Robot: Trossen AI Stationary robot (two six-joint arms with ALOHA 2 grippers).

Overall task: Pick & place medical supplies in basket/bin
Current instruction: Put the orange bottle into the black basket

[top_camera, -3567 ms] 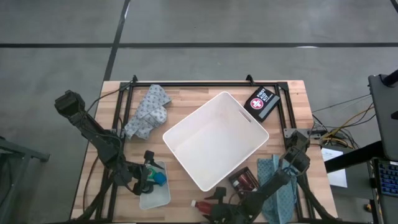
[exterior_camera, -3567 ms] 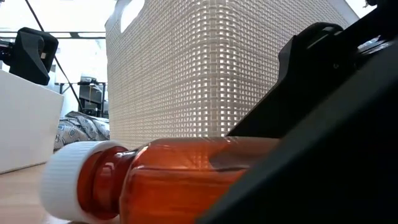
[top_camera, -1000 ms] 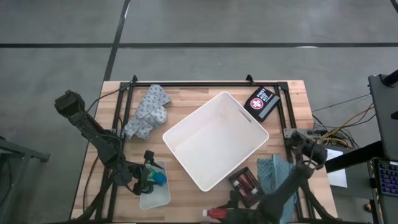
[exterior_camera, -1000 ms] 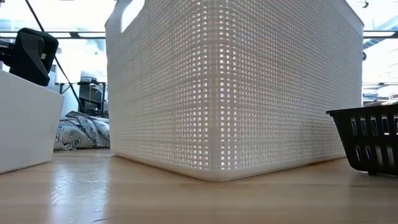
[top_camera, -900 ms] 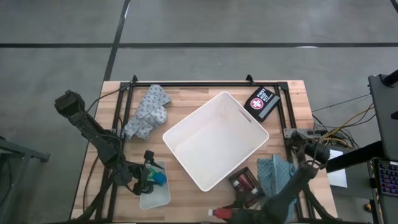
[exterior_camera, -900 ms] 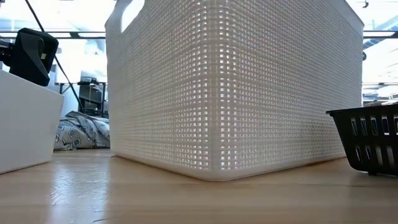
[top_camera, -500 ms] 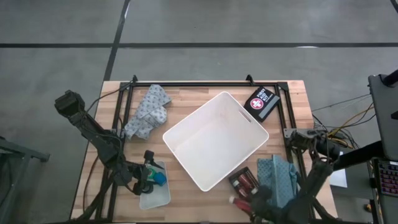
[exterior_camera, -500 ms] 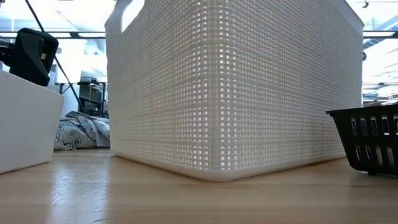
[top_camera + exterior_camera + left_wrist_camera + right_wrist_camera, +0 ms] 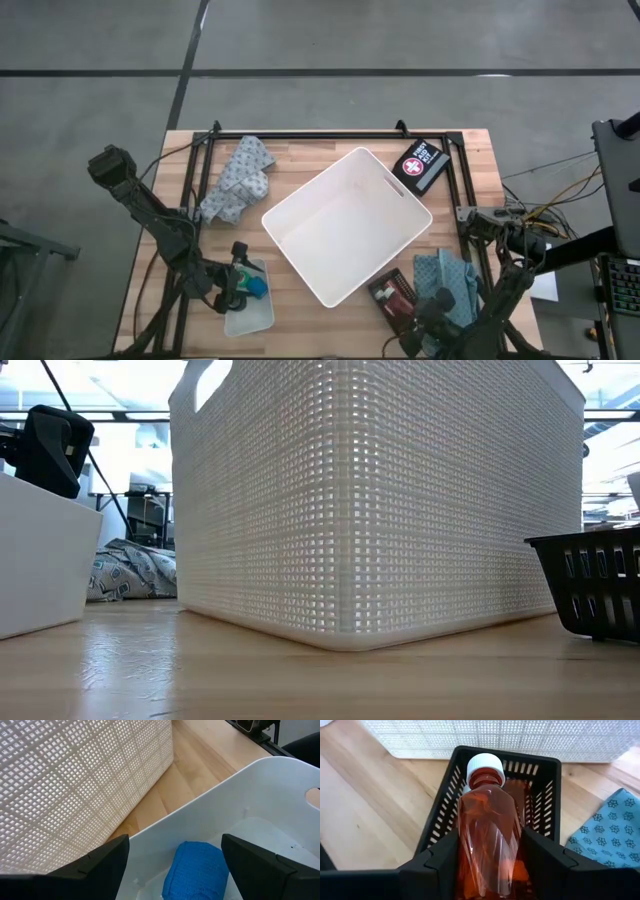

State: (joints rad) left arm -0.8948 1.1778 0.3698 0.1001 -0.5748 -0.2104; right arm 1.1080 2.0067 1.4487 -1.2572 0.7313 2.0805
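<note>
The right gripper (image 9: 487, 865) pinches an amber bottle (image 9: 487, 835) over the black crate (image 9: 547, 775). Next, lower it into the crate. The left gripper (image 9: 172, 862) hangs spread over a blue roll (image 9: 197, 870).

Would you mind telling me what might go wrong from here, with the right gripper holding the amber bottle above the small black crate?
1. The right gripper grips the amber bottle by its smooth body only; it might slip and land badly in the black crate.
2. The bin's wall stands tall beside the crate; a stray move could knock the bottle against it.
3. The left gripper hangs open over the blue roll in the translucent tray; the right arm might collide with it if it strays left.
</note>
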